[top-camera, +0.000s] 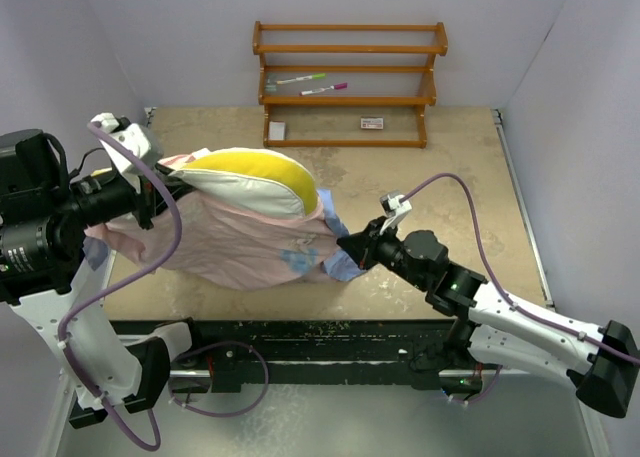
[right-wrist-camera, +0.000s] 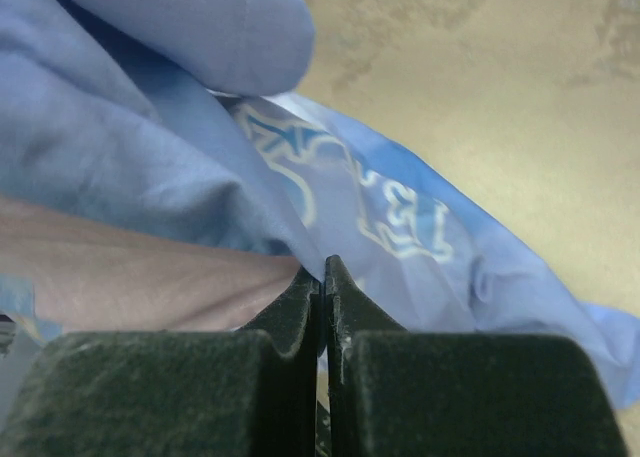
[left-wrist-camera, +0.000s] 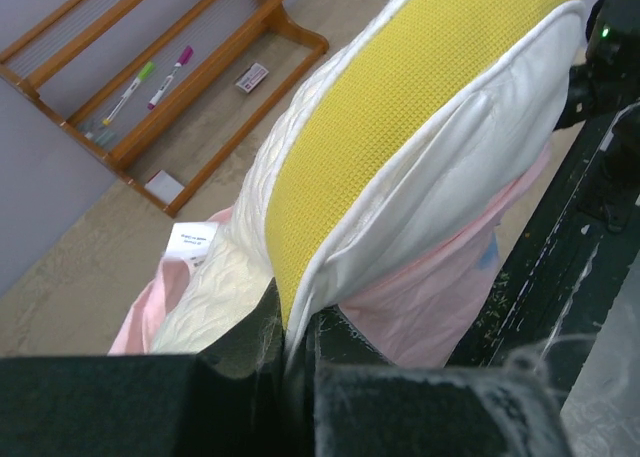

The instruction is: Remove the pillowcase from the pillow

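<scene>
left fingers pinching the pillow by its edge, tilted up off the table; right fingers clamped on the pillowcase, pink side out, bunched round the lower half

**Colleague:** Anything legible on your feeds?

**Me:** Barely. On my right wrist view the pillowcase carries pale outlined lettering on its blue cloth. It sits turned and creased, so I make out one shape like an E, not a whole word.

**Colleague:** And that white tag?

**Me:** The tag on the pillow has dark lines of print, too small for me to read. The small card on the wooden rack is the same: marks, nothing legible.
</scene>
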Robot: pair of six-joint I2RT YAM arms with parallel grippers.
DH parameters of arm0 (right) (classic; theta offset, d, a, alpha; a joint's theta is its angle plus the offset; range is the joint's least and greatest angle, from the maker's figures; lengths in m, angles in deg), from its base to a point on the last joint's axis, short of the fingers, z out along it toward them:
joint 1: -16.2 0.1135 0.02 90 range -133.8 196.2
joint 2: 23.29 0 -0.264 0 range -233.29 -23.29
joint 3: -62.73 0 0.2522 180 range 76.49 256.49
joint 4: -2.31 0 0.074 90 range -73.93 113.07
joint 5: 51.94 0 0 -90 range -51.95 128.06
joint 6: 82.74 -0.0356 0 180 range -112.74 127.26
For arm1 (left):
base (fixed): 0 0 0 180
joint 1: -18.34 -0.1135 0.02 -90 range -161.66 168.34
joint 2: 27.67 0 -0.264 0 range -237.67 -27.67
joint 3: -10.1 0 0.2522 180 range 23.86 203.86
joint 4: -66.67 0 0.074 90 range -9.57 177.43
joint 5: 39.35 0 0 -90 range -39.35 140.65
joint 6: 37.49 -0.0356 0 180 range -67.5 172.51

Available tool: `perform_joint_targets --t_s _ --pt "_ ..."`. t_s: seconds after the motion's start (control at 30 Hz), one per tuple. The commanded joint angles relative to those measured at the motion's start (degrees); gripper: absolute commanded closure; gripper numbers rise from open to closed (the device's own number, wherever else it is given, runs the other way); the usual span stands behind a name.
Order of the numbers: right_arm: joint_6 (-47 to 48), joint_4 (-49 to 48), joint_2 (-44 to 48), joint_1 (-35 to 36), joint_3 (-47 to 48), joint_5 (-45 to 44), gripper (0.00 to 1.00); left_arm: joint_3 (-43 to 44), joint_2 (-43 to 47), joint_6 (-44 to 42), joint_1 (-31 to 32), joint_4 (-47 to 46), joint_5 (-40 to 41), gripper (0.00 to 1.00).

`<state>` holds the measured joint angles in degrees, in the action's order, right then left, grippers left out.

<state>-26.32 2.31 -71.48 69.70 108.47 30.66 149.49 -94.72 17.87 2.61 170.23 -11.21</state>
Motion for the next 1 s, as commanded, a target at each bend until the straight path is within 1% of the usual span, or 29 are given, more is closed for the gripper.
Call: perform_joint_targets --t_s 0.0,0.17,0.27,0.37,0.47,0.5,0.57,0.63,0.67,0.73,0.8,0.83,0.87,0.9,0.93,0.97 --pt "-3.14 -1.06 -0.12 -0.45 -3.87 -4.09 1.0 3.34 -0.71 12.47 -0.2 -11.37 -6.95 1.0" --pt "-4.06 -1.41 -0.63 -0.41 -5.54 -3.95 1.0 3.46 -0.88 21.59 -0.19 -14.96 -12.37 1.0" --pt "-4.87 -0.25 -1.23 -0.41 -6.2 -5.84 1.0 3.32 -0.79 24.52 -0.19 -17.01 -12.7 1.0" --pt "-6.54 4.73 -4.11 -0.41 -6.39 -9.82 1.0 2.76 0.14 27.72 -0.21 -23.59 -8.2 1.0" --pt "-10.22 11.87 -8.39 -0.41 -5.61 -14.19 1.0 5.3 -0.9 29.99 -0.22 -30.68 1.04 1.0" --pt "-10.23 11.36 -9.51 -0.41 -5.72 -15.8 1.0 7.14 -2.04 30.46 -0.19 -32.08 4.3 1.0" --pt "-10.75 10.11 -10.68 -0.34 -6.75 -15.37 1.0 11.01 -4.64 31.75 -0.19 -34.16 12.14 1.0" --pt "-11.82 10.88 -10.67 -0.32 -6.53 -16.04 1.0 12.35 -5.93 33.62 -0.2 -37.61 17.22 1.0" --pt "-11.88 12.18 -10.39 -0.32 -5.7 -16.73 1.0 11.78 -5.75 34.2 -0.24 -39.64 18.24 1.0" --pt "-10.55 15.5 -9.16 -0.32 -2.47 -18.06 1.0 7.63 -3.11 35.11 -0.26 -44.48 17.97 1.0" --pt "-7.88 20.38 -7.44 -0.3 3.27 -19.91 1.0 1.96 -0.16 35.3 -0.34 -48.08 15.09 1.0" --pt "-6.08 22.88 -6.54 -0.32 7.03 -20.44 0.98 0.67 0.6 34.58 -0.29 -48.1 12.59 1.0" --pt "-3.02 24.52 -5.31 -0.32 11.02 -20.38 0.88 0.09 0.93 32.95 -0.27 -46.3 8.83 1.0" --pt "-1.06 25.67 -4.7 -0.32 15.22 -19.84 0.77 0.14 0.88 30.65 -0.27 -42.91 4.59 1.0" --pt "2.01 25.6 -3.66 -0.32 18.94 -18.44 0.69 0.27 0.7 27.31 -0.31 -38.73 0.18 1.0" --pt "6.0 25.25 -2.87 -0.32 22.99 -16.25 0.57 -0.29 0.67 24.82 -0.31 -34.83 -2.07 1.0"
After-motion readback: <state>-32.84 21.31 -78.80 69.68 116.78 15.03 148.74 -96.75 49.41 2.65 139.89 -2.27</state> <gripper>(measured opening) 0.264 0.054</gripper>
